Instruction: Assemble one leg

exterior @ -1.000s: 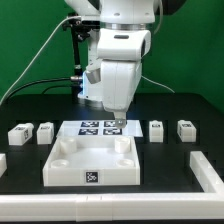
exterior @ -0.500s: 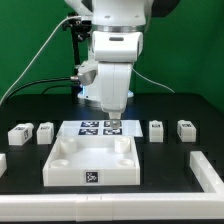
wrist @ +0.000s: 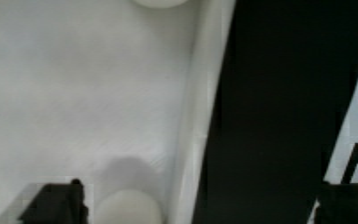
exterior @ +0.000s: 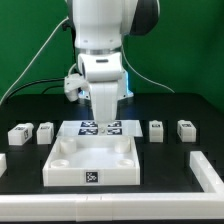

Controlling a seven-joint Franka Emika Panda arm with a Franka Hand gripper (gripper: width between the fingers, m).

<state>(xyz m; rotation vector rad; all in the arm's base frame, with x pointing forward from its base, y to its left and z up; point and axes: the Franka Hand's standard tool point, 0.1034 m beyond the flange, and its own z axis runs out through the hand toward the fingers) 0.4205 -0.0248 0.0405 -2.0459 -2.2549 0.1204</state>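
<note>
Four small white legs with tags stand on the black table in the exterior view: two at the left (exterior: pixel 20 133) (exterior: pixel 45 131) and two at the right (exterior: pixel 156 130) (exterior: pixel 185 129). My gripper (exterior: pixel 105 122) hangs over the far edge of the large white square panel (exterior: pixel 70 160), far from all the legs. In the wrist view the gripper (wrist: pixel 202 205) is open and empty. Its dark fingers (wrist: pixel 51 205) straddle the panel's edge (wrist: pixel 105 110) and a strip of black table. No leg shows in the wrist view.
The marker board (exterior: pixel 100 127) lies just behind the panel, and its tags show in the wrist view (wrist: pixel 357 150). A long white bar (exterior: pixel 206 170) lies at the exterior view's right. Another bar (exterior: pixel 110 207) runs along the front.
The arm has shifted toward the exterior view's left and the wrist has turned. The gripper stays open and empty. The legs and panel have not moved.
</note>
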